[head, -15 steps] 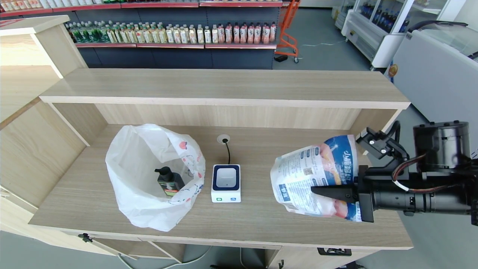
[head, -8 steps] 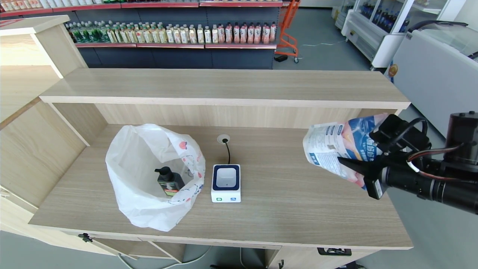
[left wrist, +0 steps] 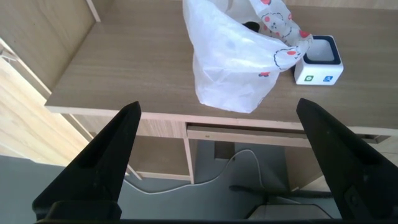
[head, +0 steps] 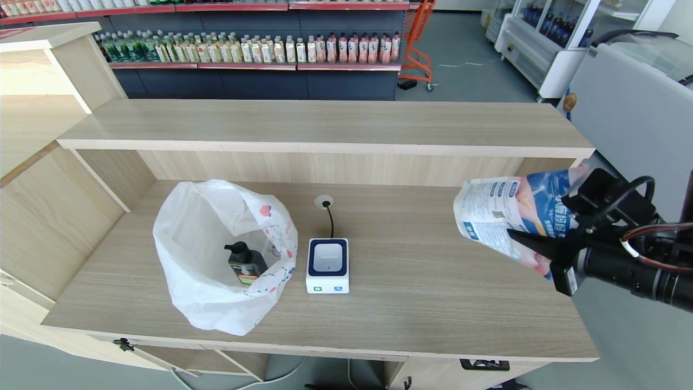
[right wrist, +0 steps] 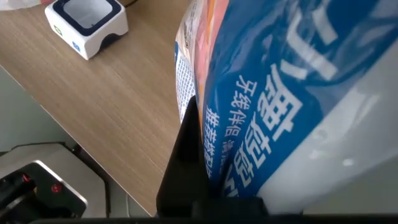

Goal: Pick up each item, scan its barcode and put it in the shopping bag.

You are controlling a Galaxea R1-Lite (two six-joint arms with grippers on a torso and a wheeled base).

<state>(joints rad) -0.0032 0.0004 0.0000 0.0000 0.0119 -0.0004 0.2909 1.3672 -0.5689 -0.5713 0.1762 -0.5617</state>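
My right gripper [head: 541, 246] is shut on a blue and white food bag [head: 509, 216], which hangs in the air above the right end of the counter. The printed white side of the bag faces left. Close up, the blue side of the food bag [right wrist: 286, 106] rests against a black finger [right wrist: 183, 162]. The white scanner [head: 327, 265] with its dark blue window sits at the counter's middle, also seen as the scanner [right wrist: 87, 22]. The white shopping bag [head: 216, 254] stands open left of it with a dark pump bottle [head: 244, 264] inside. My left gripper [left wrist: 217, 155] is open, off the counter's front edge, with the shopping bag [left wrist: 239, 59] beyond it.
A raised wooden ledge [head: 325, 127] runs along the back of the counter [head: 411, 303], and a side wall [head: 48, 216] closes its left end. A black cable [head: 330, 219] runs from the scanner to a hole in the counter.
My right gripper has lifted the food bag off the counter and carried it up and to the right. The bag has tilted with its printed side facing left.
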